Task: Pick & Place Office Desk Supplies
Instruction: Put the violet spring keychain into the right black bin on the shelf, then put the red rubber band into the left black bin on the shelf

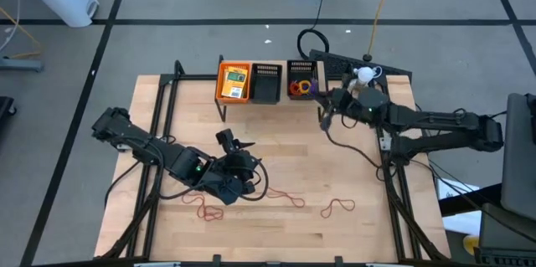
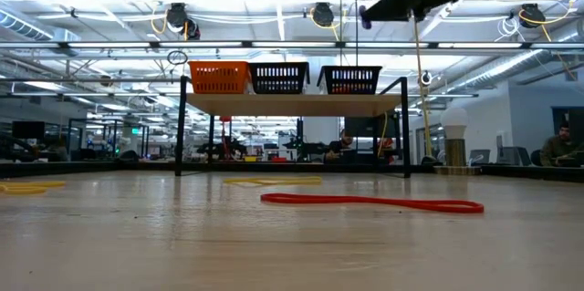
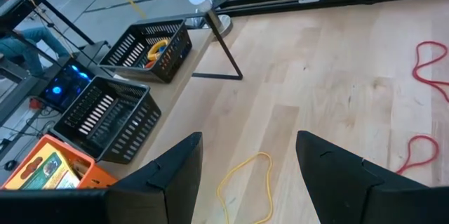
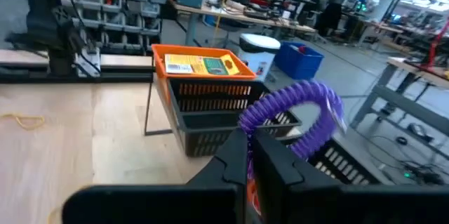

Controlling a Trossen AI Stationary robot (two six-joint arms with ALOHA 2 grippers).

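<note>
Purple coiled ring point(image 4: 298, 115), ribbed and springy-looking, pinched in the closed fingers of the right gripper point(image 4: 249, 155); in the high view that gripper point(image 1: 329, 110) sits upper centre-right, just beside the black mesh tray point(image 1: 301, 70) that already carries small red, orange and yellow rings point(image 1: 299, 88). Judged: this ring is on its way into that tray, not yet dropped. To the left, the orange mesh tray point(image 1: 223, 93) holds flat yellow-orange packets with green labels point(image 1: 235, 81), so that part looks done; the black tray between point(image 1: 266, 83) shows nothing I can make out. Left to do: thin red-brown rubber-band loops on the wood — one lower right of centre point(image 1: 337, 207), others lower left point(image 1: 210, 211) — and a yellow band point(image 3: 247, 180) lying well below the part-open fingers of the left gripper point(image 3: 249, 171), which holds nothing. In the high view that gripper point(image 1: 230, 185) is low, centre-left. Roughly midway, by my reckoning.
</note>
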